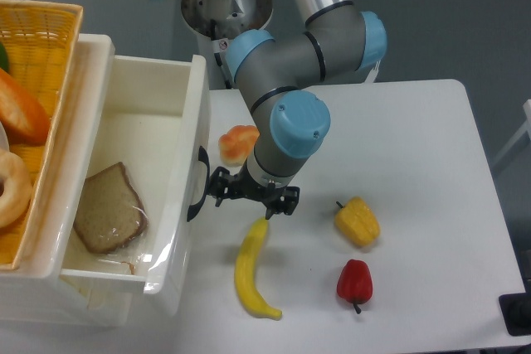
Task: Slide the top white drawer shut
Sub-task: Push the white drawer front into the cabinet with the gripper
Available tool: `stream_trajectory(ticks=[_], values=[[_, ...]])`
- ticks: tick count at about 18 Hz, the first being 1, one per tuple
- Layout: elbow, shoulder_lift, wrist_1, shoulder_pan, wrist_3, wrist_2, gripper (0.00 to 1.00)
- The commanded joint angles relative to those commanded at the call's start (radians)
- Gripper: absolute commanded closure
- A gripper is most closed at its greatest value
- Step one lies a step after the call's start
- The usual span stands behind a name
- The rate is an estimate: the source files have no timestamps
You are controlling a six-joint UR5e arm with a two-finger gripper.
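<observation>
Top white drawer (178,196) open, handle facing right toward end effector (251,195).

white table (415,138), grey floor (448,14)

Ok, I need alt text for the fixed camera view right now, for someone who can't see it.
The end effector sits against the black-handled front of the open top white drawer, which holds a wrapped bread slice. On the white table lie a banana, a yellow pepper, a red pepper and a bread roll.
</observation>
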Motion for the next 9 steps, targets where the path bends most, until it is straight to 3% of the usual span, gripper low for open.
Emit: stream_trajectory(ticks=[9], values=[[-0.008, 0.018, -0.003, -0.063, -0.011, -0.008, 0.0]])
